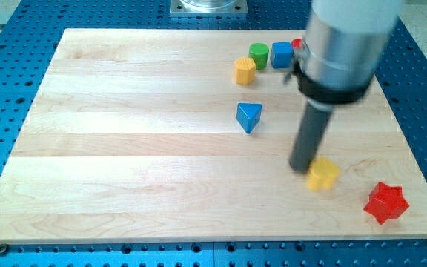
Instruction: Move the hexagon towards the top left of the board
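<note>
A yellow block [322, 175], which looks like a hexagon, lies at the lower right of the wooden board [124, 148]. My tip [301, 167] rests on the board just left of this block, touching or almost touching its upper left side. A second yellow many-sided block [245, 70] lies near the view's top, right of centre; its exact shape is unclear. The arm's grey body [343, 44] fills the top right of the view.
A blue triangle [249, 117] lies up and left of my tip. A green cylinder [258, 53] and a blue cube [282, 54] sit near the top edge, with a red block [296, 44] mostly hidden behind the arm. A red star [385, 203] lies near the bottom right corner.
</note>
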